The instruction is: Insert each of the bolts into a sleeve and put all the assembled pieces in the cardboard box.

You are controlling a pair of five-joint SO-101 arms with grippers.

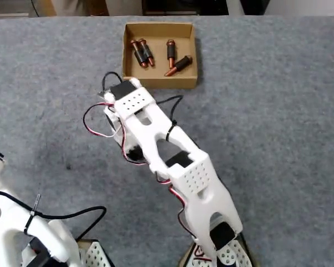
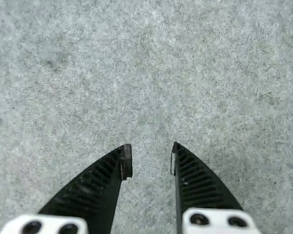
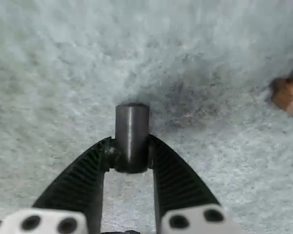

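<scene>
A dark sleeve [image 3: 132, 131] is pinched near one end between the fingertips of the right gripper [image 3: 131, 157], over the grey felt table [image 1: 278, 139]. What appears to be a copper-coloured bolt [image 3: 287, 95] is seen blurred on the felt, near the sleeve but apart from it. In the high view the right arm [image 1: 167, 144] is stretched toward the cardboard box [image 1: 158, 71], with its wrist just short of the box's near wall. 4 assembled pieces [image 1: 171, 50] are laid inside the box. The left gripper [image 2: 150, 161] is held with its fingers spread apart over the felt, and the left arm [image 1: 16, 222] is seen at the table's near left corner
</scene>
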